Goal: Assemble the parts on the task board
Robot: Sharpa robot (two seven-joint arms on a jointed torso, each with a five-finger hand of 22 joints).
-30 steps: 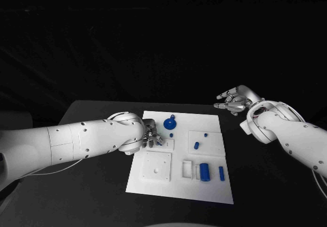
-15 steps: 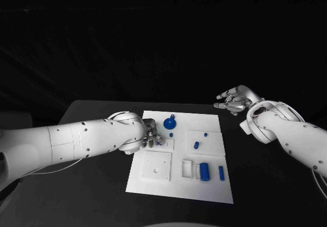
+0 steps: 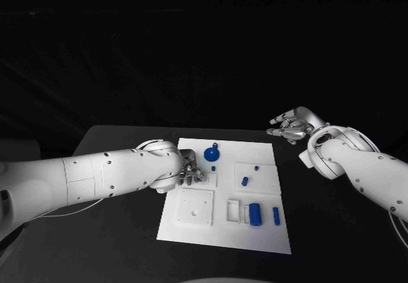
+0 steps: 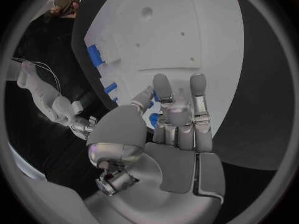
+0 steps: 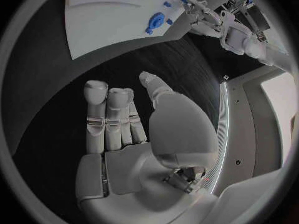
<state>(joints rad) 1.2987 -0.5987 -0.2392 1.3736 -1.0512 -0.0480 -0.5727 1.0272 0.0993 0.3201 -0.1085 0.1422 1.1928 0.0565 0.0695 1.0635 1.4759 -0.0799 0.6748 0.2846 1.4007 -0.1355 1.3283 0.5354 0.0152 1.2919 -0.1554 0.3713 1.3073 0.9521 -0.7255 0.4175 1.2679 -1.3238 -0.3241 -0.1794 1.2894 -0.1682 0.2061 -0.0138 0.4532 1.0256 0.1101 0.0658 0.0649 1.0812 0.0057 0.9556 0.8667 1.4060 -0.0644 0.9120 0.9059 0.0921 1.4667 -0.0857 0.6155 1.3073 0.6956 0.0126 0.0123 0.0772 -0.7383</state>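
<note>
The white task board [image 3: 259, 236] lies mid-table. My left hand [image 3: 188, 173] is low over its left edge, fingers pointing down at a small raised white block [image 3: 206, 180]. In the left wrist view the left hand [image 4: 177, 119] has bent fingers, and a small blue piece [image 4: 152, 118] shows by the thumb tip; whether it is pinched is unclear. A round blue part [image 3: 211, 155] lies just beyond that hand. My right hand [image 3: 292, 125] hangs raised off the board's far right corner, fingers apart and empty [image 5: 124, 124].
On the board lie small blue pegs [image 3: 244, 180], a thick blue cylinder [image 3: 254, 213] and a slim blue bar [image 3: 276, 216] by a white frame [image 3: 232, 211]. A square white plate [image 3: 196, 207] lies near the left hand. Black table [image 3: 119, 236] surrounds the board.
The left hand's fingers have shifted very slightly over the board's left edge. The right hand has stayed where it was.
</note>
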